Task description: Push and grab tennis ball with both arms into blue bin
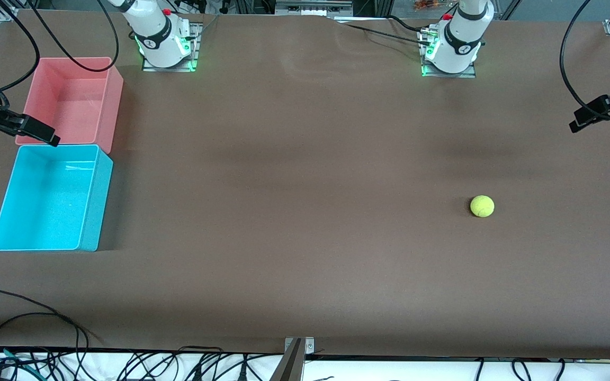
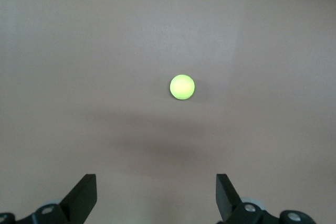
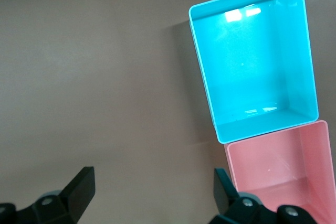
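So we see the tennis ball (image 1: 482,206) alone toward the left arm's end, well apart from the blue bin (image 1: 89,211); hence the left gripper (image 2: 156,199) hangs spread above it and the right gripper (image 3: 154,195), spread, above the bins, both probably poised to start

Brown table covering (image 1: 305,211) — matt, cloth-like, faint creases. Light cyan-blue rectangular plastic bin (image 1: 89,211) and matching pink plastic tub (image 1: 114,100) — smooth, glossy walls (glare on their floors). Small yellow-green tennis ball (image 1: 482,206): fuzzy, matt.
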You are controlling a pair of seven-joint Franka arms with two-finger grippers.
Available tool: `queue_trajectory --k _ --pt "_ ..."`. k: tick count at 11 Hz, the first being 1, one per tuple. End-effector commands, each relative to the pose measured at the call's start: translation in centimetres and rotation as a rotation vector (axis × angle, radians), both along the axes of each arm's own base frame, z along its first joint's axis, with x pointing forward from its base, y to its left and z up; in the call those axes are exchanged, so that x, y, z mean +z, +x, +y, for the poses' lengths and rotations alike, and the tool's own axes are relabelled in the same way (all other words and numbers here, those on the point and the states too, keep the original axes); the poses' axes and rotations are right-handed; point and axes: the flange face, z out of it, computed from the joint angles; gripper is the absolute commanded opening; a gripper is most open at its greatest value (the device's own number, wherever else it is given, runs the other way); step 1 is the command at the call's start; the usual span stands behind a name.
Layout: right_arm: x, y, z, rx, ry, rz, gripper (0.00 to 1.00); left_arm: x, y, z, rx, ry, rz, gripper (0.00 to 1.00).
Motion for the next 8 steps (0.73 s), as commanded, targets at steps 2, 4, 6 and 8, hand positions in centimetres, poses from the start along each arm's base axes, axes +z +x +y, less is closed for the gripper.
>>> queue_trajectory --k 2,4,6,8 --pt "0.7 -0.3 0.2 -0.008 -0.008 -0.004 1.00 -2.4 -1.0 0.9 0.006 0.018 0.027 1.00" --pt "0.5 -0.3 0.1 -0.010 -0.008 -0.001 1.00 -5.9 -0.9 0.9 0.011 0.019 0.028 1.00" --pt "0.4 -0.2 0.1 -0.008 -0.008 0.000 1.00 -9.0 -0.9 0.9 0.012 0.022 0.003 1.00" --pt "0.4 -0.2 0.2 -0.010 -0.008 0.000 1.00 -13.0 -1.6 0.8 0.009 0.022 0.003 1.00"
